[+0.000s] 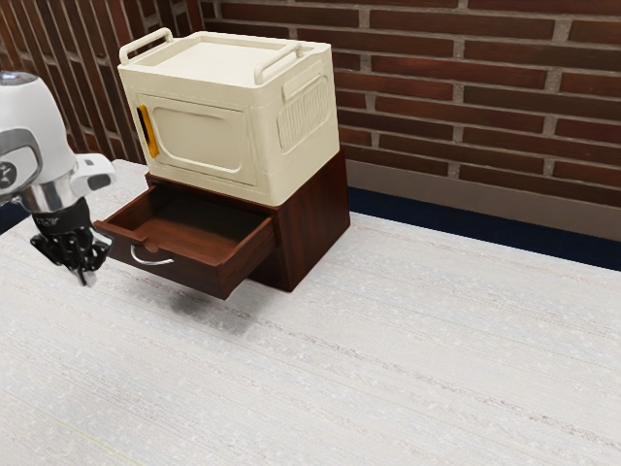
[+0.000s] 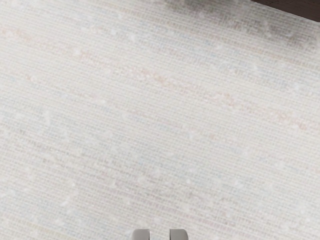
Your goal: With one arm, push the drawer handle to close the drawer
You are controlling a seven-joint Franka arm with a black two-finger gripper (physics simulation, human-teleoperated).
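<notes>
Near the open drawer (image 1: 194, 275), we hold our gripper (image 1: 85, 276), jaws apart. We see a cream box (image 1: 204, 136) atop the cabinet (image 1: 315, 223).

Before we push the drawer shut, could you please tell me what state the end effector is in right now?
End effector: open by a narrow gap, holding nothing.
</notes>
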